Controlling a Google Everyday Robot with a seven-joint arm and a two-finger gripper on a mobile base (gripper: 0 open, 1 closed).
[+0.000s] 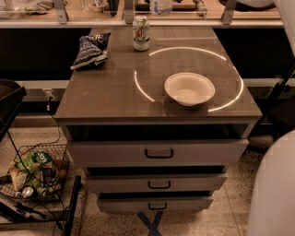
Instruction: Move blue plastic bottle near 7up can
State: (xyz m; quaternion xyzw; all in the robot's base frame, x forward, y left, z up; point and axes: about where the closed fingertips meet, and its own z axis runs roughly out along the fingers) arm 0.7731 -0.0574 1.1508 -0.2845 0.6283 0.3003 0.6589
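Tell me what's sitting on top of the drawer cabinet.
A 7up can, a dark snack bag and a white bowl, which looks empty. Whatever lies under the bag is hidden. The gripper is out of view.

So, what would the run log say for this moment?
gripper: not in view | blue plastic bottle: cut off at top edge, beyond 7up can | white bowl: front-right of can

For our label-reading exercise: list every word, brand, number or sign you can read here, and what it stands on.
No text reads clearly.
On the 7up can: green-and-red mark, too blurred.
On the snack bag: pale print, illegible.
On the green packet in the wire basket: pale letters, unreadable.
The gripper is not in view.
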